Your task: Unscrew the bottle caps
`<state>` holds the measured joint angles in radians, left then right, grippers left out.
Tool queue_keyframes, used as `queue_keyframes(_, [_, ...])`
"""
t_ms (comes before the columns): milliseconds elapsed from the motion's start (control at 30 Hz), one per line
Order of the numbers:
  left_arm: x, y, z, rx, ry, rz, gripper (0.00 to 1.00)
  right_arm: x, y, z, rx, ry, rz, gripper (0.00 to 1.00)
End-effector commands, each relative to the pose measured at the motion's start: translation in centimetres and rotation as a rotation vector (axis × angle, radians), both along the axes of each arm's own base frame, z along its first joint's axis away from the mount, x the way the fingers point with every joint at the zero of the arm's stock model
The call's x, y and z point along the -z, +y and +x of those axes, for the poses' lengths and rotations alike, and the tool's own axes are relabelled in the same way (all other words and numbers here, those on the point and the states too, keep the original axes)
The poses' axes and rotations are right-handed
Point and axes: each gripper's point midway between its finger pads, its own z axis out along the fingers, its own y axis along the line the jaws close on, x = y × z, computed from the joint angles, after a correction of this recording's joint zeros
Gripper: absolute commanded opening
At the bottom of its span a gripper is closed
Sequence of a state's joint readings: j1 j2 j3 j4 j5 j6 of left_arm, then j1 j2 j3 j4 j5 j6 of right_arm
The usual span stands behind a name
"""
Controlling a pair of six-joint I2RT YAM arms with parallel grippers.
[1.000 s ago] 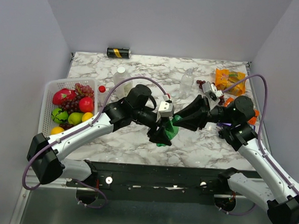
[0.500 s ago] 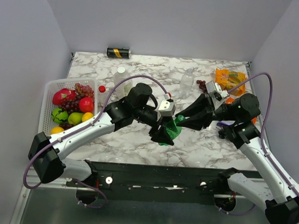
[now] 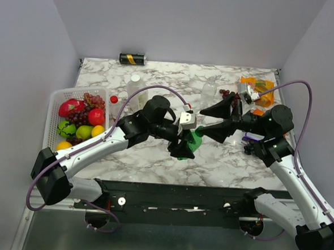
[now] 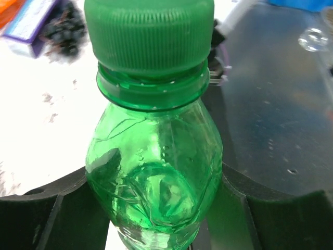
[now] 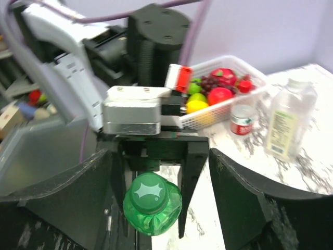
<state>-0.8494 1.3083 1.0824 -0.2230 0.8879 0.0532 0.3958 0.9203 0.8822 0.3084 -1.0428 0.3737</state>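
1. Over bare bench, left tool clamps green bottle by its body.
2. Wide-open right tool just short of cap, room either side.
3. Bottle's long axis points cap-first into right tool.

The table has a white marble top with grey veins and fills the middle of the scene. Three plain walls close it in: the far wall, the left wall and the right wall, all pale grey-lilac. A black rail runs along the near edge of the table. Nearer than this lies a grey metal surface. The light is soft and even, with weak shadows on the marble.
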Motion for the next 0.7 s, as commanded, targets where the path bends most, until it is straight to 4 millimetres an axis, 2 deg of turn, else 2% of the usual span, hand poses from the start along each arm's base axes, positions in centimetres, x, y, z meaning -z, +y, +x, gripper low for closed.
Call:
queue_keyframes(0, [-1.0, 0.2, 2.6, -0.177, -0.085, -0.011, 0.18, -0.8, -1.9, 3.7, 0.298, 0.101, 0.04, 0.83])
queue_keyframes(33, [-1.0, 0.4, 3.0, -0.207, -0.087, -0.007, 0.18, 0.0, -2.3, 4.2, 0.349, 0.141, 0.027, 0.82])
queue_keyframes(67, [-0.8, 0.6, 4.4, -0.287, -0.11, 0.011, 0.18, -0.4, -3.0, 4.2, 0.4, 0.142, 0.04, 0.82])
queue_keyframes(100, [-0.8, 0.8, 4.9, -0.321, -0.121, 0.016, 0.18, 0.0, -4.0, 5.2, 0.486, 0.159, 0.05, 0.81])
queue_keyframes(200, [-0.3, 1.7, 7.1, -0.453, -0.149, 0.063, 0.18, 0.7, -4.8, 4.8, 0.533, 0.203, 0.061, 0.77])
queue_keyframes(300, [0.1, 2.1, 8.2, -0.514, -0.164, 0.088, 0.18, 1.5, -4.1, 3.9, 0.472, 0.26, 0.08, 0.71])
queue_keyframes(467, [0.4, 2.2, 8.7, -0.563, -0.134, 0.098, 0.18, 2.7, -3.0, 4.2, 0.43, 0.308, 0.07, 0.64])
queue_keyframes(667, [0.5, 2.2, 8.7, -0.565, -0.133, 0.105, 0.18, 3.4, -1.7, 4.4, 0.401, 0.324, 0.056, 0.64])
